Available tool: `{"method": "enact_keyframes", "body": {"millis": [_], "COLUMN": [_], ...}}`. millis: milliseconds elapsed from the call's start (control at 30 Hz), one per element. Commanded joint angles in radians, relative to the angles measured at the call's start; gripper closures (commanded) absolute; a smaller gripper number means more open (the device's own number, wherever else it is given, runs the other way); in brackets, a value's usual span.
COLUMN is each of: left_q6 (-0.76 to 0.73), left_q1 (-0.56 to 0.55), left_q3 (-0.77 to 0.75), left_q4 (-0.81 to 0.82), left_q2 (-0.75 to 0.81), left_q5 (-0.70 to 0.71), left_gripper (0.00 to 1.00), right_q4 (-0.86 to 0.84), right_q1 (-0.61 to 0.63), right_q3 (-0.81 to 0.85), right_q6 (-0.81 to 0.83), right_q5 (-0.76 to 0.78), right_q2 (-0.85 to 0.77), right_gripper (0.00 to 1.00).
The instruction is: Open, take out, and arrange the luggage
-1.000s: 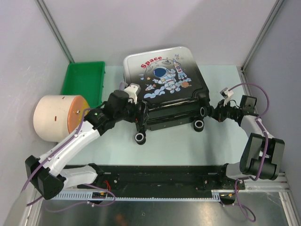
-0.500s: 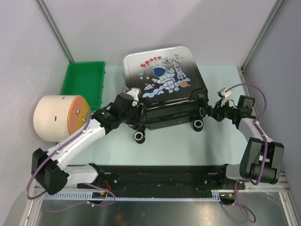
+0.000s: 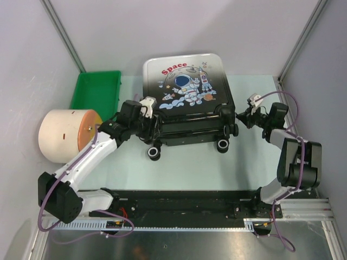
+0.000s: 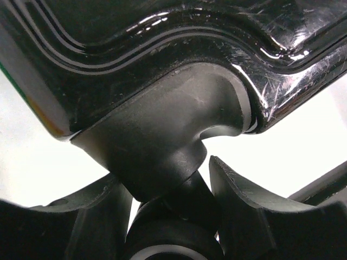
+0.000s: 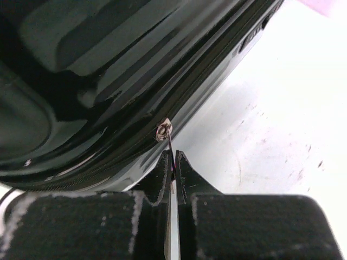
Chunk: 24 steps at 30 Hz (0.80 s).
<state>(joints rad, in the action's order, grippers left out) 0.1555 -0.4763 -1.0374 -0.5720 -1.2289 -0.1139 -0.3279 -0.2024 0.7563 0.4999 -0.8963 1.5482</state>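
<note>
The luggage (image 3: 187,92), a black-to-white hard-shell suitcase with astronaut print, lies flat on the pale worktop (image 3: 190,168); left claw (image 4: 168,184) clamps its black wheel mount (image 4: 162,130), right claw (image 5: 171,169) pinches its metal zip pull (image 5: 169,143).

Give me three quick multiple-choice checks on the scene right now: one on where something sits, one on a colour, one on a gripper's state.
1. Where is the green tray relative to the luggage?
A) to its left
B) to its right
C) on its lid

2. What colour is the "Space" print?
A) blue
B) red
C) yellow

3. The right gripper is:
A) wide open
B) holding a wheel
C) shut on the zipper pull

Answers: 1 A, the top view shows it on the luggage's left. 2 B, its letters are red. 3 C, the right wrist view shows the fingers pinching the thin tab.
</note>
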Motion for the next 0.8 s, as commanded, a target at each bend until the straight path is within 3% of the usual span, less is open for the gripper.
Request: {"method": "enact_keyframes", "body": {"millis": [0, 267, 433, 667, 767], "left_q6": [-0.24, -0.388, -0.491, -0.848, -0.933], "left_q1": [0.056, 0.073, 0.226, 0.238, 0.246], "left_q3": [-0.021, 0.026, 0.018, -0.111, -0.161], "left_q4": [-0.075, -0.071, -0.081, -0.111, -0.126], "left_q2": [-0.04, 0.02, 0.048, -0.033, -0.083], "left_q5": [0.068, -0.02, -0.203, -0.296, -0.322], "left_gripper": [1.0, 1.0, 1.0, 1.0, 1.0], "right_q4": [-0.224, 0.006, 0.179, 0.259, 0.253], "right_q1": [0.032, 0.037, 0.041, 0.129, 0.162], "right_q3": [0.09, 0.083, 0.031, -0.063, -0.075], "right_q6": [-0.061, -0.024, 0.037, 0.065, 0.04], "right_q5": [0.062, 0.037, -0.006, -0.006, 0.026], "right_q2": [0.046, -0.029, -0.141, -0.237, -0.258], "right_gripper": [1.0, 1.0, 1.0, 1.0, 1.0]}}
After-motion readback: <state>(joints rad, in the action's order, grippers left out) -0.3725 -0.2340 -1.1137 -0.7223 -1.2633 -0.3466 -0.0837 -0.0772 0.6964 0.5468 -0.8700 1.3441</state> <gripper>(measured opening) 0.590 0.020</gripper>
